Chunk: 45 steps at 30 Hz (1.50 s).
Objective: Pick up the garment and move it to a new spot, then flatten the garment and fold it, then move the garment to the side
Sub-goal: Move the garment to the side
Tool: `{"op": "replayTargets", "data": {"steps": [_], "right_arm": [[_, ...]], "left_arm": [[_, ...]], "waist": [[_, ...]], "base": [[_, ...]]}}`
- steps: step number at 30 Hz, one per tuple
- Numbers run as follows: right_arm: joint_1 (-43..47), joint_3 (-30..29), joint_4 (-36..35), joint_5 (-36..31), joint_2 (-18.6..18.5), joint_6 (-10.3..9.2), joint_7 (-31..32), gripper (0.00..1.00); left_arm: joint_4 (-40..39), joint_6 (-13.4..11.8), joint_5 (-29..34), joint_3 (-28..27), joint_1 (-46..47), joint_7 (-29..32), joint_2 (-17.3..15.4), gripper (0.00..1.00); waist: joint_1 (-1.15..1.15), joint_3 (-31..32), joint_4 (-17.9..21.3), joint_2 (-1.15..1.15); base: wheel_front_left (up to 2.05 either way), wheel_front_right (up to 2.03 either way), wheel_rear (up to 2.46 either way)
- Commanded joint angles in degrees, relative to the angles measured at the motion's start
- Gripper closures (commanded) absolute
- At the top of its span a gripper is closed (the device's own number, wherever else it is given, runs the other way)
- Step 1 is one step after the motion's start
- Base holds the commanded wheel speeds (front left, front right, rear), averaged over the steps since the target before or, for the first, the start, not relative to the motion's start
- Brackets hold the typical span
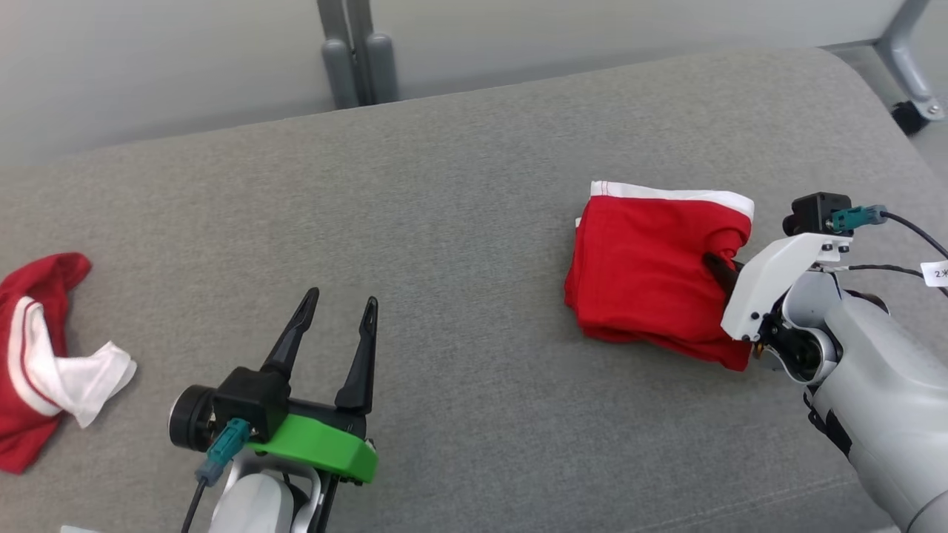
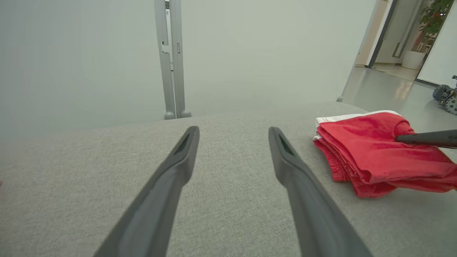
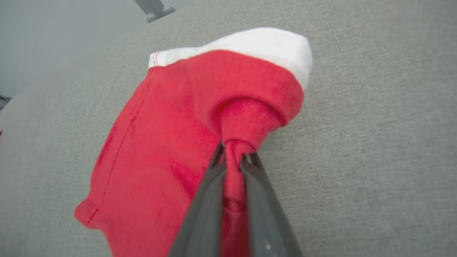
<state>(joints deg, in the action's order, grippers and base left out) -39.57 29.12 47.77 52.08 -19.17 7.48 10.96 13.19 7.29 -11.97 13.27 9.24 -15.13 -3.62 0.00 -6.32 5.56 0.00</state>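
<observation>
the two long dark fingers of the right gripper (image 3: 234, 159) are closed tight on a pinched ridge of cloth from the top layer of the folded red garment with a white band (image 3: 160, 142), near its right-hand side. the garment lies in a neat stack toward the right end of the grey fabric-covered counter (image 1: 459, 185), its white band facing the far edge. it looks folded already, so the step in hand is likely the move to the side. the pinch seems to take only the upper layer, so a high lift could peel the stack open. a low, slow drag that keeps the layers flat would serve better, though the rough covering may hold back the bottom layers.

the left gripper (image 1: 339, 305) hovers over bare counter near the middle, fingers spread wide and empty, well apart from the stack. between the two grippers the counter is open. the rounded right corner is near the garment, and the far edge with its grey metal posts (image 1: 355, 59) lies behind it. a crumpled red and white garment (image 1: 37, 355) lies at the far left end.
</observation>
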Motion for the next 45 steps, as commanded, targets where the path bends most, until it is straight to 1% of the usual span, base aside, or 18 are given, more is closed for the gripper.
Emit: {"op": "replayTargets", "data": {"steps": [1, 6, 8, 10, 18, 21, 23, 27, 30, 32, 33, 34, 35, 40, 45], "right_arm": [[-0.5, 0.4, -0.2, 0.5, -0.4, 0.03, -0.5, 1.0], [-2.9, 3.1, -1.3, 0.0, -2.7, 0.03, -1.0, 1.0], [-4.3, 5.0, -1.0, -2.0, -4.4, 0.03, -1.1, 1.0], [-5.9, 6.2, -1.4, -2.3, -5.3, 0.03, -1.7, 1.0], [-15.1, 10.7, -1.4, -6.6, -11.8, 0.02, -5.2, 1.0], [-18.8, 12.8, -0.3, -8.5, -15.2, 0.01, -5.9, 1.0], [-20.6, 14.0, 0.9, -9.2, -16.7, 0.01, -5.9, 1.0], [-23.6, 15.8, 3.7, -9.9, -20.1, 0.01, -6.3, 1.0], [-25.6, 16.5, 6.1, -10.6, -21.6, 0.01, -7.4, 1.0], [-26.7, 16.7, 8.3, -10.7, -21.5, 0.01, -7.1, 1.0], [-27.1, 16.6, 9.5, -10.5, -21.3, 0.01, -6.9, 0.94], [-27.5, 17.0, 10.5, -11.0, -21.1, 0.01, -6.9, 0.62], [-28.0, 17.2, 11.4, -11.3, -20.7, 0.01, -7.3, 0.0], [-29.5, 16.5, 17.8, -13.8, -19.7, -0.01, -11.5, 0.0], [-31.1, 14.6, 23.4, -16.3, -18.3, -0.01, -17.4, 0.0]], "left_arm": [[0.0, 0.2, -0.2, 0.3, 1.2, 0.0, -0.6, 0.0], [0.1, 0.2, -0.4, 1.4, 2.6, 0.0, -1.7, 0.0], [0.2, 0.3, -0.4, 2.0, 3.0, 0.0, -2.7, 0.0], [0.1, 0.3, -0.4, 2.3, 4.0, 0.2, -3.7, 0.0], [-3.1, 0.2, -0.1, 2.5, 8.3, 2.2, -7.2, 0.0], [-4.5, 0.2, 0.0, 2.6, 9.9, 2.9, -7.9, 0.0], [-5.1, 0.2, 0.0, 2.6, 10.6, 3.1, -8.1, 0.0], [-5.6, 0.0, -0.2, 2.5, 11.5, 2.8, -8.3, 0.0], [-5.5, -0.3, -0.6, 2.4, 11.7, 2.4, -8.2, 0.0], [-5.2, -0.4, -0.8, 2.3, 11.7, 2.2, -8.2, 0.0], [-4.9, -0.4, -0.8, 2.5, 11.7, 2.1, -8.1, 0.0], [-4.7, -0.4, -0.9, 2.5, 11.8, 2.0, -7.9, 0.0], [-4.5, -0.4, -0.9, 2.6, 11.9, 1.8, -7.7, 0.0], [-3.0, -0.5, -1.2, 2.9, 11.5, 1.2, -7.1, 0.0], [-1.9, -0.8, -1.8, 2.8, 9.9, 0.6, -6.8, 0.0]], "waist": [[0.0, -0.7, 5.6, 0.0], [0.0, -3.8, 7.2, 0.0], [0.0, -5.7, 7.1, 0.0], [0.0, -8.0, 6.7, 0.0], [0.0, -18.5, 3.4, 0.0], [0.0, -22.0, 2.1, 0.0], [0.0, -23.6, 1.3, 0.0], [0.0, -25.5, -0.1, 0.0], [0.0, -26.0, -0.7, 0.0], [0.0, -26.1, -0.9, 0.0], [0.0, -26.0, -1.0, 0.0], [0.0, -25.8, -1.1, 0.0], [0.0, -25.6, -1.2, 0.0], [0.0, -23.0, -1.5, 0.0], [0.0, -18.9, -1.4, 0.0]], "base": [[0.0, 0.0, 0.0], [0.0, 0.0, 0.0], [0.0, 0.0, 0.0], [0.0, 0.0, 0.0], [0.0, 0.0, 0.0], [0.0, 0.0, 0.0], [0.0, 0.0, 0.0], [0.0, 0.0, 0.0], [0.0, 0.0, 0.0], [0.0, 0.0, 0.0], [0.0, 0.0, 0.0], [0.0, 0.0, 0.0], [0.0, 0.0, 0.0], [0.0, 0.0, 0.0], [0.0, 0.0, 0.0]]}}
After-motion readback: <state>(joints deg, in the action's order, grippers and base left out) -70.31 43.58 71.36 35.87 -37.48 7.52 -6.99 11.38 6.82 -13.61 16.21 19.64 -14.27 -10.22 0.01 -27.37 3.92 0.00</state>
